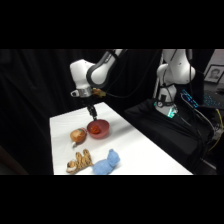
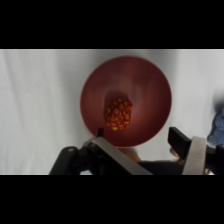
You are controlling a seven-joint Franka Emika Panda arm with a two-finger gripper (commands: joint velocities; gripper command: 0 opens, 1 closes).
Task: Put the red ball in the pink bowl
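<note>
Ball (image 2: 118, 113) looks settled in the bowl (image 2: 150, 80) and the gripper (image 2: 145, 145) is spread wide, released, so I'd just lift straight up, no bumping the rim.

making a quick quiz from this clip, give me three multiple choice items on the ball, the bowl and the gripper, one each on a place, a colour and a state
1. Where is the red ball?
A. on the bare table
B. inside the pink bowl
C. on the blue cloth

2. What colour are the ball's speckles?
A. yellow-orange
B. green
C. white

3. How is the gripper?
A. shut on the ball
B. shut on the bowl's rim
C. open, holding nothing

Answers:
1. B, the wrist view shows the ball lying within the bowl's rim.
2. A, yellowish dots cover its red surface.
3. C, the two fingers stand apart, clear of the ball.
</note>
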